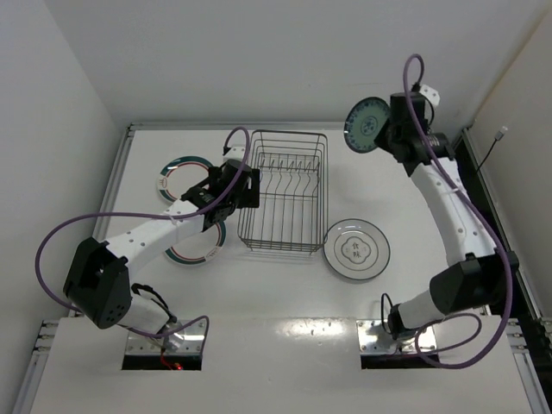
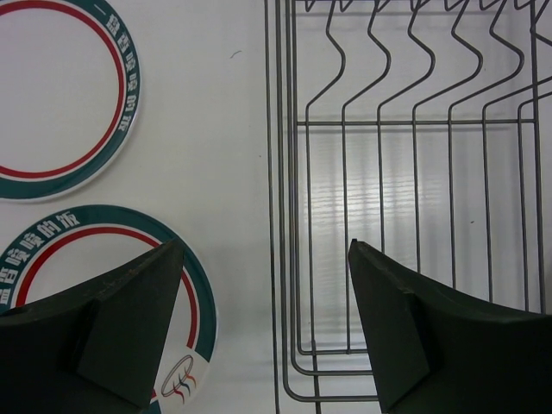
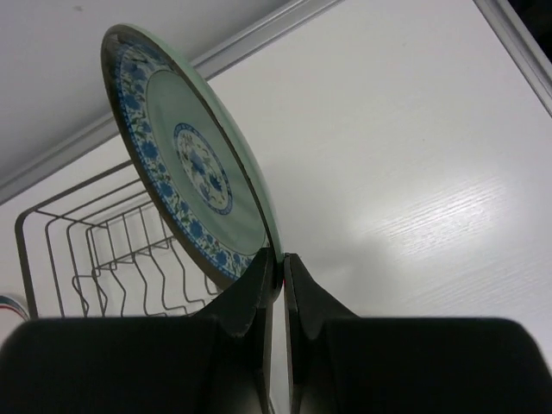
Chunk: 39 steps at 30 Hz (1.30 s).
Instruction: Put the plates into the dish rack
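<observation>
My right gripper (image 1: 385,129) is shut on the rim of the small teal patterned plate (image 1: 366,124) and holds it on edge in the air, right of the dish rack (image 1: 285,191). The wrist view shows the plate (image 3: 185,164) pinched between the fingertips (image 3: 279,267), with the rack (image 3: 103,250) below left. My left gripper (image 1: 222,191) is open over the rack's left wall (image 2: 280,207), empty. Two white plates with green-red rim rings lie left of the rack (image 1: 184,175) (image 1: 200,246), also in the left wrist view (image 2: 52,95) (image 2: 95,250). The white-grey plate (image 1: 356,249) lies right of the rack.
The rack stands empty, its upright divider prongs (image 2: 379,60) showing. The table's raised back edge (image 1: 259,126) runs behind it. Purple cables loop from both arms.
</observation>
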Each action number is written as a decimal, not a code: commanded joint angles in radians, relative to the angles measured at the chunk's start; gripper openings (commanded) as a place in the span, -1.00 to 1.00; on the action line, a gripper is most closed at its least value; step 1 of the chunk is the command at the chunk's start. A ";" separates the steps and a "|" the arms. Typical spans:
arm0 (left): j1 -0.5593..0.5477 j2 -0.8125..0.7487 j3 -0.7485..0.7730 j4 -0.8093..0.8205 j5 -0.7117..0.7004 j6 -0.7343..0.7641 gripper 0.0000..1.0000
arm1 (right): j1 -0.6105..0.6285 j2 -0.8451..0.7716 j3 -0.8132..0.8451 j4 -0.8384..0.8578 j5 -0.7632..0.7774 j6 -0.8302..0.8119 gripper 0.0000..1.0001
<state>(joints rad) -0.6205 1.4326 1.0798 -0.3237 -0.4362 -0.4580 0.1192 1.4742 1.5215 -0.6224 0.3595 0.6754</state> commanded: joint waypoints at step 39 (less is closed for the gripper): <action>-0.007 0.009 0.048 0.000 -0.038 -0.013 0.50 | 0.435 0.626 0.433 -0.404 0.343 0.178 -0.98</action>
<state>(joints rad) -0.6205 1.4406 1.0893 -0.3359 -0.4606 -0.4610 0.5541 2.1277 1.9732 -1.0183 0.7731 0.8711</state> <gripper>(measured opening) 0.748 0.030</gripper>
